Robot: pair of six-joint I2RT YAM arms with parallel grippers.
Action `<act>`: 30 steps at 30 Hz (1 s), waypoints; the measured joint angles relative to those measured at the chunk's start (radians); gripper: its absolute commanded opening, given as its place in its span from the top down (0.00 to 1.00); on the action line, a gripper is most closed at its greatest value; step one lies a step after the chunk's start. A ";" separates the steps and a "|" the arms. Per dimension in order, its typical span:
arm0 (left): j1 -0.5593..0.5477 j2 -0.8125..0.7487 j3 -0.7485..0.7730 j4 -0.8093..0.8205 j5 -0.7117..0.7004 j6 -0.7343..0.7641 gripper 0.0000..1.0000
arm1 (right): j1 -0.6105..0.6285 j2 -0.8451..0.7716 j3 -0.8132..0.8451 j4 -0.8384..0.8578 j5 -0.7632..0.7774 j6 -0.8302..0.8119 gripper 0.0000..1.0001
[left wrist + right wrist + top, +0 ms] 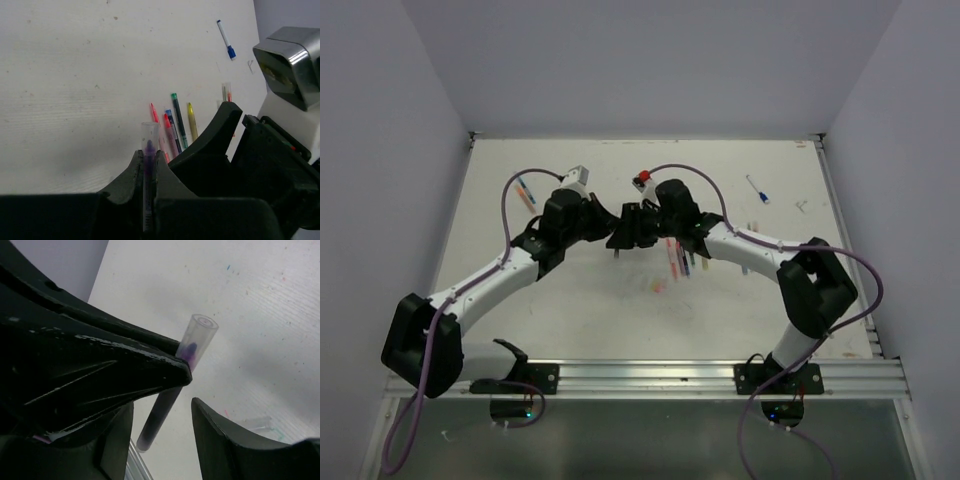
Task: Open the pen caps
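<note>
Left gripper point(148, 160) is clamped tight on 1 purple pen point(146, 197), body pinched between both fingers, so the pen's long axis runs across the fingers. The clear cap point(149, 133) sits on the free end, on the pen and not yet pulled. Right gripper point(192, 389) has its jaws apart and grips nothing. In the right wrist view the pen crosses that gap on a diagonal, cap end up and to the right. Both fingers are beside the pen's dark end, clearly apart from the cap. Most of the cap pokes beyond the fingertips, so the left arm is the nearer one for it. Likely need: close the right gripper on the pen's dark end, then let go with the left. Both tools meet over mid table point(520, 330), the side edges well apart from them. The loose pens point(172, 127) lie near, below the right arm, and a blue-capped pen point(226, 40) lies far off.
</note>
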 measured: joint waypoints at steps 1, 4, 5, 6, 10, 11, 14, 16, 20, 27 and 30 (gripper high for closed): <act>-0.008 -0.005 -0.004 0.005 -0.016 -0.006 1.00 | 0.000 0.011 0.000 0.020 -0.005 0.016 0.51; -0.018 -0.014 -0.009 0.004 -0.051 -0.022 1.00 | 0.000 0.034 -0.018 0.068 -0.008 0.055 0.79; -0.023 -0.018 -0.010 0.003 -0.063 -0.024 1.00 | 0.000 0.035 -0.028 0.085 -0.014 0.069 0.99; -0.027 -0.020 -0.012 -0.001 -0.076 -0.025 1.00 | 0.000 0.035 -0.037 0.100 -0.015 0.079 1.00; -0.033 -0.037 -0.017 -0.010 -0.101 -0.023 0.80 | -0.001 0.035 -0.059 0.140 -0.022 0.113 1.00; -0.034 -0.043 -0.020 -0.011 -0.104 -0.016 0.73 | 0.000 0.035 -0.063 0.151 -0.025 0.115 1.00; -0.034 -0.067 -0.037 -0.002 -0.118 -0.013 0.56 | 0.001 0.035 -0.077 0.173 -0.040 0.118 1.00; -0.034 -0.087 -0.047 0.003 -0.127 -0.011 0.53 | 0.001 0.035 -0.089 0.172 -0.051 0.121 1.00; -0.034 -0.095 -0.049 0.012 -0.131 -0.008 0.53 | 0.000 0.035 -0.104 0.174 -0.076 0.129 1.00; -0.034 -0.068 -0.049 0.027 -0.128 -0.005 0.58 | 0.000 0.035 -0.107 0.195 -0.122 0.140 1.00; -0.034 -0.047 -0.049 0.032 -0.119 -0.004 0.61 | 0.000 0.035 -0.107 0.197 -0.131 0.143 1.00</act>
